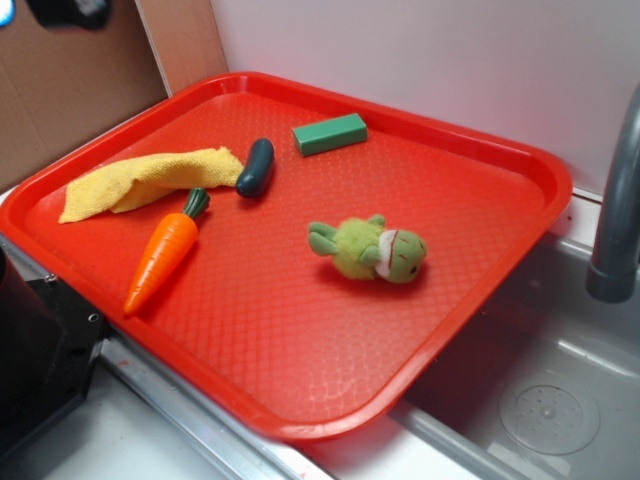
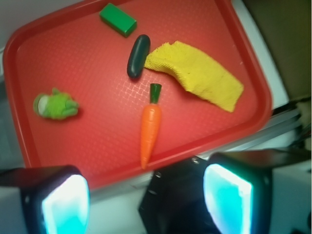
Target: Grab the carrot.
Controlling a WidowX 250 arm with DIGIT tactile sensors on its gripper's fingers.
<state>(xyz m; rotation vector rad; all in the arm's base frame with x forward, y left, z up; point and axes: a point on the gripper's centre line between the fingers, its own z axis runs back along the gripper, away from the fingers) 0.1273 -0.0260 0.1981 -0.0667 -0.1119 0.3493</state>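
Five loose items on one carrier, listed by size.

Broad red plastic tray (image 1: 480, 330) with waffle-textured floor and raised rim; set partly over the edge of a grey metal sink (image 1: 560, 400), rim serving to keep contents from rolling off.

Crumpled yellow terry cloth (image 1: 140, 180), flat at the tray's left rear, folded on itself; one end just beside the dark green stubby toy cucumber, contact not discernible.

Smooth orange plastic toy carrot (image 1: 163, 258) with tapered cone and dark green stem cap; flat on the tray floor near the left rim, stem toward the cloth and cucumber, point toward the tray's front-left edge. Apart from all neighbours along the cone, stem end close to the cloth, so both flanks judged free for a grasp across the thick middle.

Small green plush toy (image 1: 372, 250) with pale face; on its side near tray centre, well apart from the carrot.

Dark green stubby toy cucumber (image 1: 255, 167); just beyond the carrot's stem, near enough to be mistaken for the target.

Green rectangular block (image 1: 330, 134); at the rear, clear of everything.

Gripper (image 2: 146, 200) of the WidowX, seen in the wrist view and partly at the exterior view's top left corner: two fingers with pale blue pads, jaws apart and empty, held high over the tray's near edge, carrot's point roughly between them below. Descent not yet begun, by this judgement.
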